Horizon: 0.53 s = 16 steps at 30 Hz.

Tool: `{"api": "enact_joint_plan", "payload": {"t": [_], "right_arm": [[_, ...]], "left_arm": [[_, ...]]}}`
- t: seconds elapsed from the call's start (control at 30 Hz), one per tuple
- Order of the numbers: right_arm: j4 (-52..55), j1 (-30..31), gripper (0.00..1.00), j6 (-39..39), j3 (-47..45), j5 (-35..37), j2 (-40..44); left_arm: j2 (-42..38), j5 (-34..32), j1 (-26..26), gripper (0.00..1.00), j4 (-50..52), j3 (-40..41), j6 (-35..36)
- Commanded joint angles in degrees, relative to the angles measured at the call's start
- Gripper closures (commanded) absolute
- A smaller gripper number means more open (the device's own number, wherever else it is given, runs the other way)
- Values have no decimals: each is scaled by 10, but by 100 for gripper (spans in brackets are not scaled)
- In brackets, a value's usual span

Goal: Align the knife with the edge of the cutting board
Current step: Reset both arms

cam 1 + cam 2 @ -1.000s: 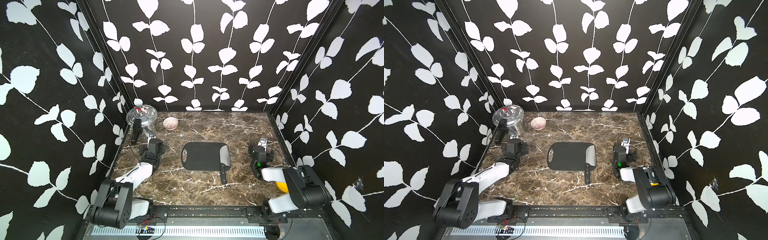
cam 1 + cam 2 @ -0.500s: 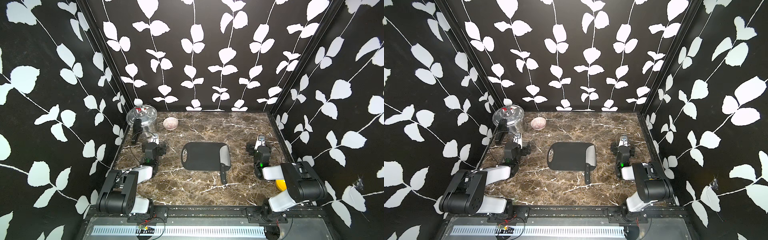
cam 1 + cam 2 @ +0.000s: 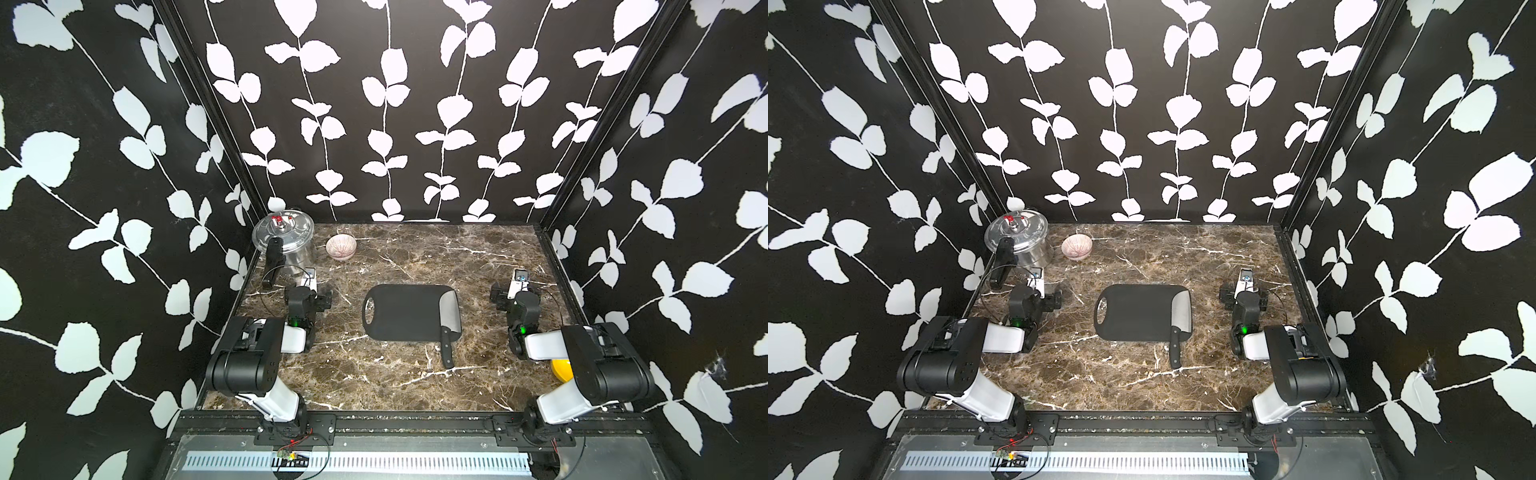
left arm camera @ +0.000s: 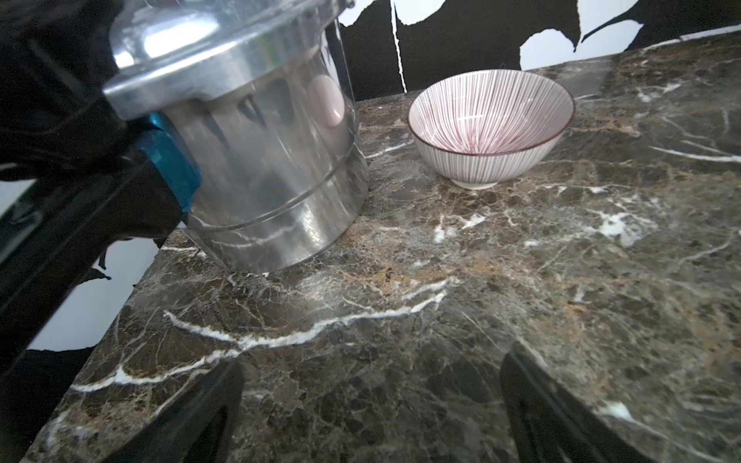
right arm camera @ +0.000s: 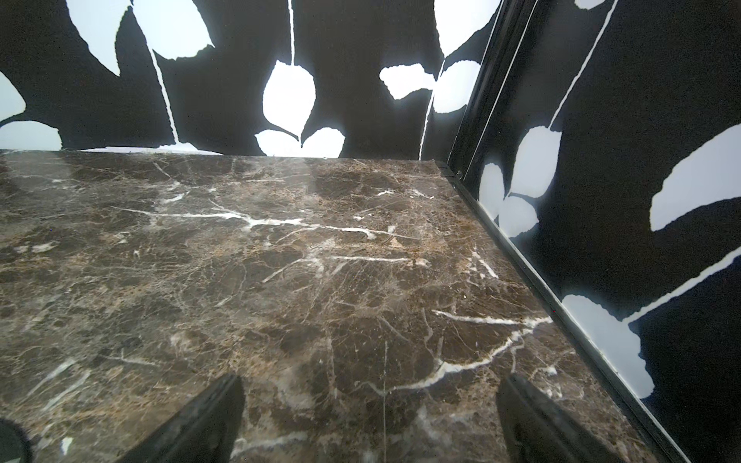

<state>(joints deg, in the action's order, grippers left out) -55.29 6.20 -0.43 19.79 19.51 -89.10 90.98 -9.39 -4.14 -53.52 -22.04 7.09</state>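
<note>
The black cutting board (image 3: 401, 311) (image 3: 1133, 311) lies flat mid-table, its handle hole at the left end. The knife (image 3: 450, 312) (image 3: 1181, 312) rests with its broad silver blade on the board's right end, lying along that short edge. Its black handle (image 3: 446, 351) juts past the near edge onto the marble. My left gripper (image 3: 308, 291) (image 4: 371, 401) sits low, left of the board, open and empty, facing the pot. To the right of the board, my right gripper (image 3: 515, 293) (image 5: 369, 405) is open and empty over bare marble. Neither touches knife or board.
A lidded steel pot (image 3: 286, 243) (image 4: 260, 160) with a long black handle stands at the back left, close ahead of my left gripper. Beside it is a striped bowl (image 3: 341, 247) (image 4: 491, 128). A yellow object (image 3: 561, 370) shows under my right arm. Patterned walls enclose three sides.
My left gripper has come down a little and my right has shifted slightly at the same height, both in low poses at the table's two sides. The knife and the board have not moved.
</note>
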Motion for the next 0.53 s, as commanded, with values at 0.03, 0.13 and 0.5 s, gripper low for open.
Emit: {"api": "enact_joint_plan", "payload": {"t": [0.03,0.13,0.5], "right_arm": [[-28,-2,0,-5,0,0,-2],[-27,-2,0,-5,1,0,-2],[-27,-2,0,-5,1,0,-2]], "left_arm": [[-6,7,2,2,-25,0,-4],[-7,6,3,1,-24,0,-4],[-7,16,2,2,-23,-1,-1]]}}
